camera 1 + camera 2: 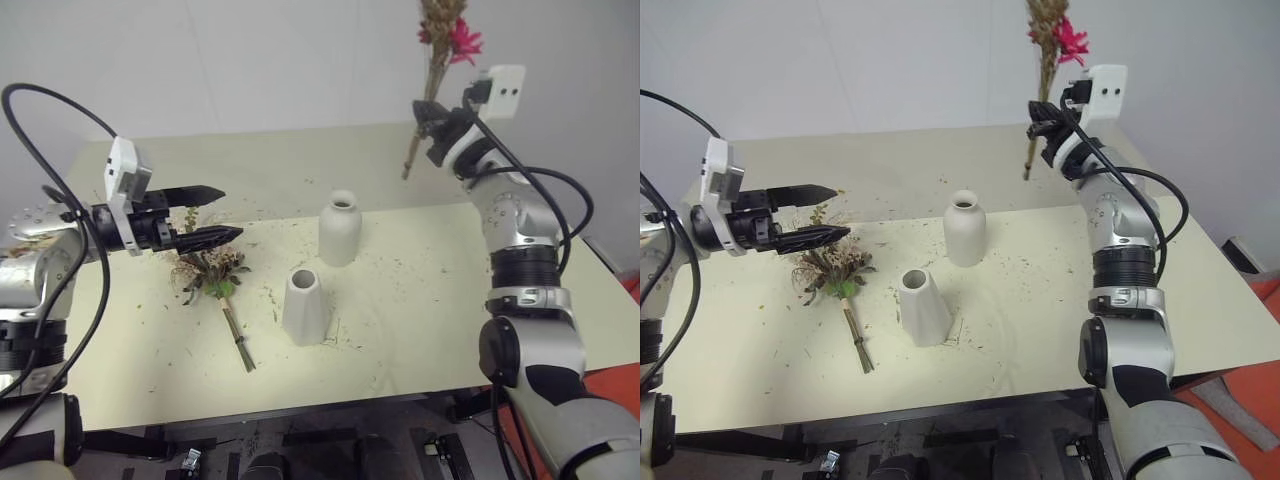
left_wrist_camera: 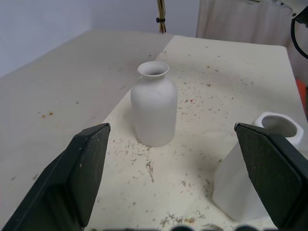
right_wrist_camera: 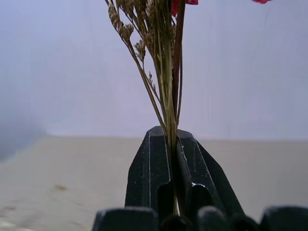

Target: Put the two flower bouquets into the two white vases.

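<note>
High over the table's far right, my right gripper (image 1: 428,118) is shut on the stems of the slim beige bouquet with a pink daisy (image 1: 440,55), holding it upright; its stem ends hang below the gripper. In the right wrist view the fingers (image 3: 154,168) clamp the stems (image 3: 169,86). The bushier bouquet with green leaves (image 1: 213,270) lies flat on the table at the left. Just above its head hovers my left gripper (image 1: 212,213), open and holding nothing. The bottle-shaped white vase (image 1: 339,229) stands mid-table and the tapered white vase (image 1: 304,305) stands nearer, both upright.
Dried plant crumbs litter the cream table (image 1: 420,290) around the vases. A white wall rises behind the table. Black cables loop from both arms.
</note>
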`<action>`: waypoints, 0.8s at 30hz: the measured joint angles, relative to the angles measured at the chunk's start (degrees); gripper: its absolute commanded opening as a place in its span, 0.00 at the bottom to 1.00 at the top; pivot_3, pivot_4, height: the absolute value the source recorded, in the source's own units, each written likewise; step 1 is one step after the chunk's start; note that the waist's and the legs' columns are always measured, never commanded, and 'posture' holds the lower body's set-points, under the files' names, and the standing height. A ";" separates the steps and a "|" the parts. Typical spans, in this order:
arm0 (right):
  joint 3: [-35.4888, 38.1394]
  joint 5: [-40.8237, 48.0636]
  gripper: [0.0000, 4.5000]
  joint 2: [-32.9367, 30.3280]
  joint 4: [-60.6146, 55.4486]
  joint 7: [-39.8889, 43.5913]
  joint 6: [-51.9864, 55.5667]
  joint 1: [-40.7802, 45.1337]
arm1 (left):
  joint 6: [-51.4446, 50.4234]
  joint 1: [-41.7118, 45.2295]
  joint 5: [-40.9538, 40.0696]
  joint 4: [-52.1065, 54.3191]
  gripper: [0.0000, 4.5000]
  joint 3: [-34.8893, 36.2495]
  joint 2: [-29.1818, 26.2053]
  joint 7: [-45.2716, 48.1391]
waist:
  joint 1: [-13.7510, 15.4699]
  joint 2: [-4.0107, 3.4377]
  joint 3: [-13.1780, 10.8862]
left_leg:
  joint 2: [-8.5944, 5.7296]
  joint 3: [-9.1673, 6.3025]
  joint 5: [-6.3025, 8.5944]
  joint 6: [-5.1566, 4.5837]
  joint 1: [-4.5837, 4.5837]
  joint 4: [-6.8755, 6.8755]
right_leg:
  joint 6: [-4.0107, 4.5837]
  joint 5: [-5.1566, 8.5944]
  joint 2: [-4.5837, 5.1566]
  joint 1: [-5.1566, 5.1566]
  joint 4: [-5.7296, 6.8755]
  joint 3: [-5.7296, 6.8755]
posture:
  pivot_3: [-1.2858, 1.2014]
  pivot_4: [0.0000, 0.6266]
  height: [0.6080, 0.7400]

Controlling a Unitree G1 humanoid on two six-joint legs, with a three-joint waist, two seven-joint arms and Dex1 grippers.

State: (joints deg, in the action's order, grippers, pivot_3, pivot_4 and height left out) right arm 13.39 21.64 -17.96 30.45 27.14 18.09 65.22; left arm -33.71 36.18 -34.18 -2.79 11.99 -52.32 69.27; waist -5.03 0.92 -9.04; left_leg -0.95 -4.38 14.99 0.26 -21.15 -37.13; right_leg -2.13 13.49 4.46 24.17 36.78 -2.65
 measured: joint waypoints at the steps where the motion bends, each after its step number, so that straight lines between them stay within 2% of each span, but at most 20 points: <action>1: -0.09 0.03 0.01 0.49 0.05 0.34 -0.04 0.23 | -0.03 -0.56 -0.04 0.05 1.00 0.53 -0.31 0.05 | -0.01 -0.01 0.00 | 0.00 0.00 0.00 0.00 0.00 0.00 | 0.00 0.00 0.00 0.02 0.00 0.00 | 0.52 0.24 1.00; 14: -4.07 -1.41 0.01 7.51 5.17 3.05 -5.43 2.44 | -1.62 -5.67 -3.98 4.76 1.00 4.85 -2.52 -0.14 | -0.50 -0.02 0.00 | 0.00 -0.01 -0.05 0.08 0.02 0.04 | 0.00 0.00 0.00 0.04 0.05 0.00 | 0.52 0.24 1.00; 24: -6.03 -2.52 0.01 10.22 6.39 3.88 -6.88 2.97 | -1.80 -6.80 -4.30 5.83 1.00 4.89 -2.74 -1.13 | -0.52 -0.03 0.00 | 0.00 -0.05 -0.07 0.13 0.02 0.09 | 0.01 0.00 0.01 0.06 0.06 0.00 | 0.52 0.24 1.00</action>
State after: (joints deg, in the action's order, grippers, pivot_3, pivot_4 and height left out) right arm 7.35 19.12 -7.73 36.84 31.02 11.21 68.19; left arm -35.50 29.38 -38.48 3.04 16.88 -55.05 68.14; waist -5.55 0.89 -9.04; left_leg -0.95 -4.43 14.92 0.39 -21.13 -37.05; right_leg -2.13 13.48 4.46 24.23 36.84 -2.66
